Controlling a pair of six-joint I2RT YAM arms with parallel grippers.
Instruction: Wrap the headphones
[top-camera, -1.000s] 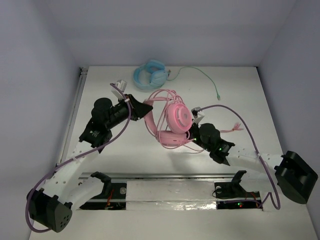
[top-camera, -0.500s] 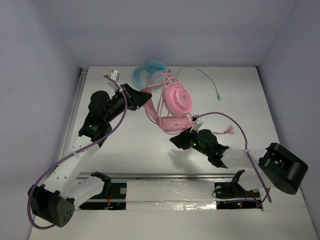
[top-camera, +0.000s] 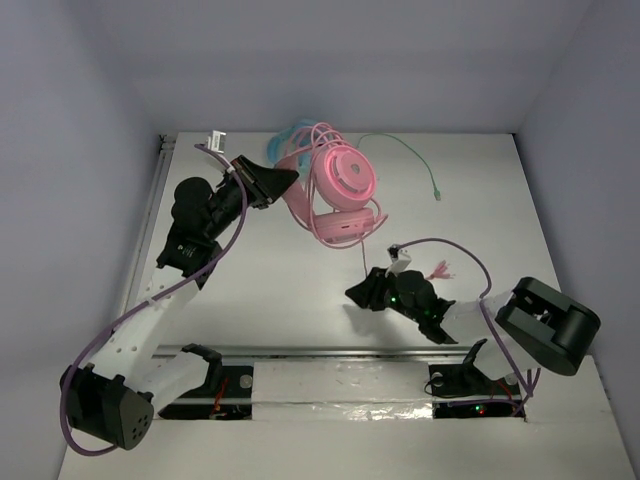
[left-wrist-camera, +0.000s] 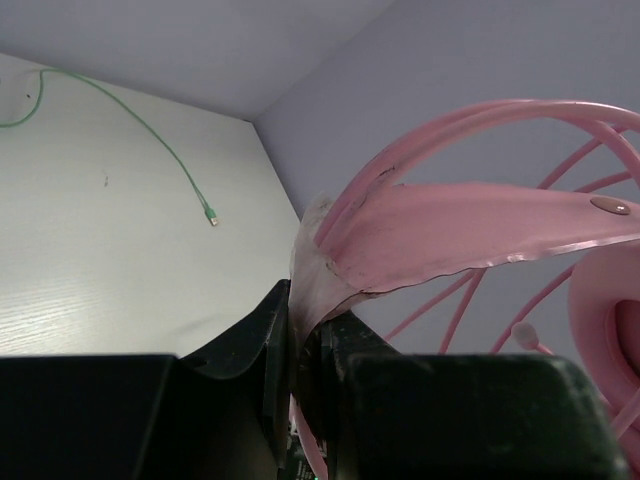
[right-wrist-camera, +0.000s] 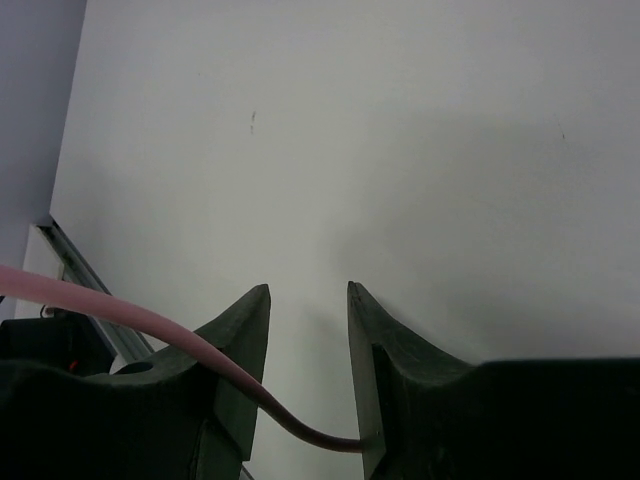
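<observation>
Left hand (left-wrist-camera: 310, 335) clamps headphones (top-camera: 340, 183) headband; cable (right-wrist-camera: 150, 322) inside parted right hand (right-wrist-camera: 308, 300).

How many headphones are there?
2. The pink headphones are held up by the left gripper, which is clamped on their headband. The light blue headphones sit just behind them, mostly hidden.

The light blue headphones (top-camera: 287, 138) are mostly hidden behind the pink headphones (top-camera: 338, 185), whose headband looks blurry just past the left gripper (top-camera: 288, 180). Near the right gripper (right-wrist-camera: 308, 300), the pink cable (right-wrist-camera: 150, 322) slips behind one finger and is cut off at the picture's edge.
</observation>
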